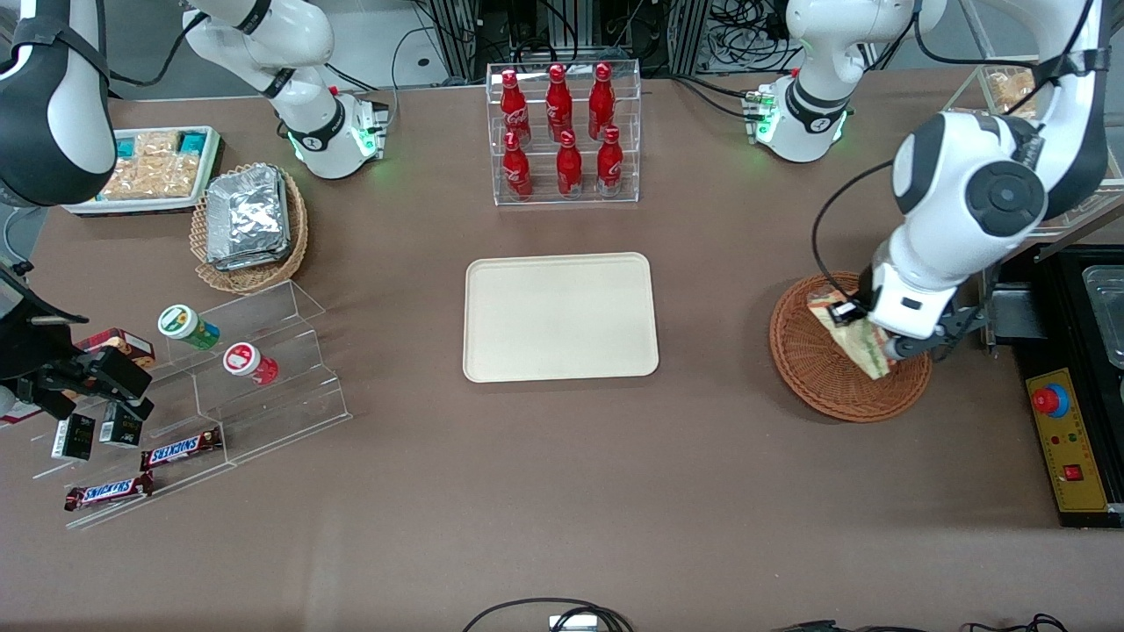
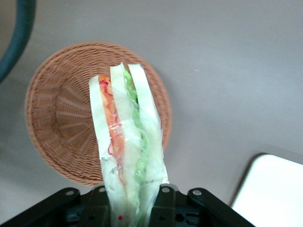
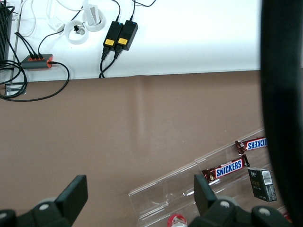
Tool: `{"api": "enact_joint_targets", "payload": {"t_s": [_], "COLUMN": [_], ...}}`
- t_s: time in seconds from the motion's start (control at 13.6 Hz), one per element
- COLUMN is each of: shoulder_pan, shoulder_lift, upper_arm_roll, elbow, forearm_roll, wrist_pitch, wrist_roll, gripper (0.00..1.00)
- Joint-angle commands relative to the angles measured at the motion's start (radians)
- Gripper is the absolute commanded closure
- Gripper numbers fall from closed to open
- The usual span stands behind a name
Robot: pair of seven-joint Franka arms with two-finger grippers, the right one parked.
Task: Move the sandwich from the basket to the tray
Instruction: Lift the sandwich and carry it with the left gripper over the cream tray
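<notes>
Front view is showing the brown bench (image 1: 562, 491) filling the frame, with the cream tray (image 1: 560, 317) sitting at its centre. At the right of the frame the round reddish-brown basket (image 1: 812, 364) is lying on the bench, well apart from the tray. Above the basket, the left arm's gripper (image 1: 882, 342) is hanging with its fingers clamped on the sandwich (image 1: 856, 338). In the left wrist view the sandwich (image 2: 125, 142) is hanging upright above the basket (image 2: 61, 118), clear of it.
</notes>
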Motion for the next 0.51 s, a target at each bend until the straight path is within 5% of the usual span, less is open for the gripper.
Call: {"api": "enact_joint_targets", "payload": {"t_s": [0.0,0.44], "shoulder_pan": [-0.005,-0.081], "shoulder_lift": [0.042,0.111], "upper_arm_roll": [-0.079,-0.228], "elbow": [0.079,0.124], "forearm_roll": [0.002,0.078], "wrist_pitch": [-0.026,0.005], "wrist_roll": [-0.021,-0.039], "gripper": [1.0,1.0]}}
